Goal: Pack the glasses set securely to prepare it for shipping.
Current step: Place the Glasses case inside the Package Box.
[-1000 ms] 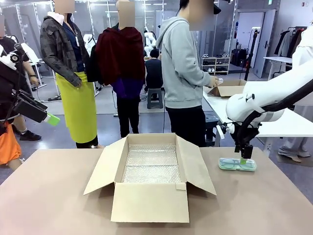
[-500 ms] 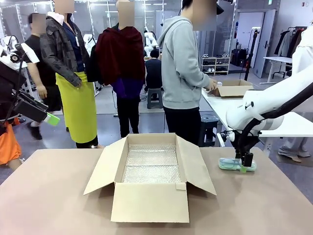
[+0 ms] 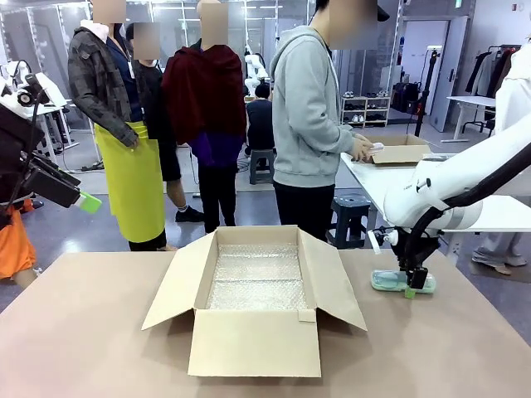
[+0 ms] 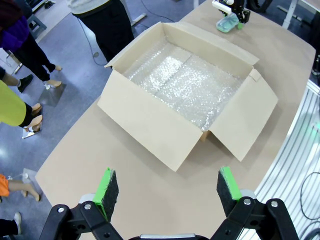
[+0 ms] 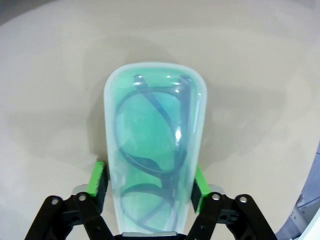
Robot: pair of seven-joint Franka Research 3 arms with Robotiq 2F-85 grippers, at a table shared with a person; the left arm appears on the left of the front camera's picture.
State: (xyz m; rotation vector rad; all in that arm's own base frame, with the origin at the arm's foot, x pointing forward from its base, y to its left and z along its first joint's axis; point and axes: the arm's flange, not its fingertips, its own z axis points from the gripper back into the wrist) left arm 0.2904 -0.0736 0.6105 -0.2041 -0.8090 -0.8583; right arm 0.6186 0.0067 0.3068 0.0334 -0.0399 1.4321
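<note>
The mint-green translucent glasses case [image 3: 390,282] lies flat on the brown table right of the box, with dark spectacle frames showing through it [image 5: 152,145]. My right gripper [image 3: 412,286] stands down over its near end, and both green pads [image 5: 98,179] press against the case's long sides. The same case [image 4: 226,24] and right gripper [image 4: 240,14] appear far off in the left wrist view. My left gripper [image 4: 167,187] hangs open and empty high above the table's left side [image 3: 83,199].
A big open cardboard box [image 3: 253,340] lined with bubble wrap [image 4: 185,80] sits mid-table, flaps spread outward. Several people stand beyond the far edge; one in a grey hoodie [image 3: 311,116] faces a white side table [image 3: 373,178].
My right gripper has come down around the mint-green case and its jaws have closed onto the case's sides. The left arm has stayed still. People in the background have shifted.
</note>
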